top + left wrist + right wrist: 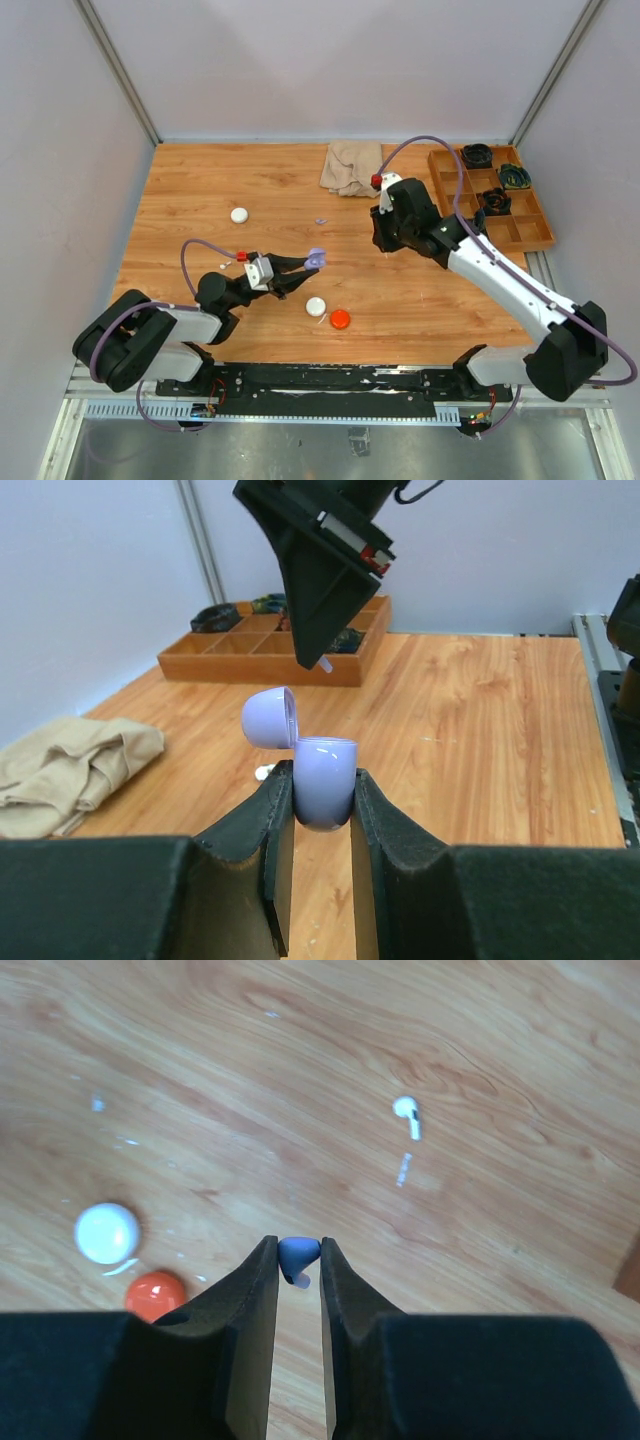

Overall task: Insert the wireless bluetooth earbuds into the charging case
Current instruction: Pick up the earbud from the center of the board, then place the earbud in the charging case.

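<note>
The purple charging case (325, 780) stands upright between my left gripper's (322, 776) fingers, lid (270, 718) flipped open to the left. From above, the case (315, 260) is held over the table's middle. My right gripper (298, 1252) is shut on a small purple earbud (298, 1253), stem pointing down. In the left wrist view the right gripper (322, 658) hangs just above and behind the open case. A white earbud (407, 1110) lies on the wood below, and another small purple earbud (320, 220) lies on the table.
Two white pucks (239, 214) (316, 307) and an orange puck (340, 319) lie on the table. A beige cloth (350, 166) sits at the back. A wooden compartment tray (520, 230) with dark items stands at the back right.
</note>
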Controlling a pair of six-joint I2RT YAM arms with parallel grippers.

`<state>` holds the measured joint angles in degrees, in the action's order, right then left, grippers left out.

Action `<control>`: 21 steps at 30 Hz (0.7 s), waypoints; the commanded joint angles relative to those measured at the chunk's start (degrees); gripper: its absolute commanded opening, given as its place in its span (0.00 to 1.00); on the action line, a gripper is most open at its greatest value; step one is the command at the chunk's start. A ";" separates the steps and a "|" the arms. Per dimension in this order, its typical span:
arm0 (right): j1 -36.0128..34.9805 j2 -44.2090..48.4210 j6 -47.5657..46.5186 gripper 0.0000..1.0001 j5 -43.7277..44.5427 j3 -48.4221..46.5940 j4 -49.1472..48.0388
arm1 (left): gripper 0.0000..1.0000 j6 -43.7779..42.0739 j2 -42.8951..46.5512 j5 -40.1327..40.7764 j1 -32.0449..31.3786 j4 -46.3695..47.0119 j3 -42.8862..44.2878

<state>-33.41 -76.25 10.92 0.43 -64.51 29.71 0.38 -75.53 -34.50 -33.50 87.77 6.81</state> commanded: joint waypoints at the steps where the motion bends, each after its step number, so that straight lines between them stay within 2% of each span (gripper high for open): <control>1: -5.75 5.18 3.93 0.13 2.40 1.80 -6.82 | 0.00 -2.66 -0.50 0.36 0.36 14.23 2.82; 12: -15.23 15.10 7.11 0.11 1.45 8.27 -23.43 | 0.00 -3.69 2.05 -0.21 0.28 14.23 4.36; 21: -18.14 19.54 9.33 0.10 -1.00 16.51 -37.80 | 0.00 -2.99 4.36 0.40 0.32 14.26 4.13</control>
<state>-50.00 -58.59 17.74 0.97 -51.75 2.31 -1.96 -72.55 -34.46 -33.50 87.77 9.98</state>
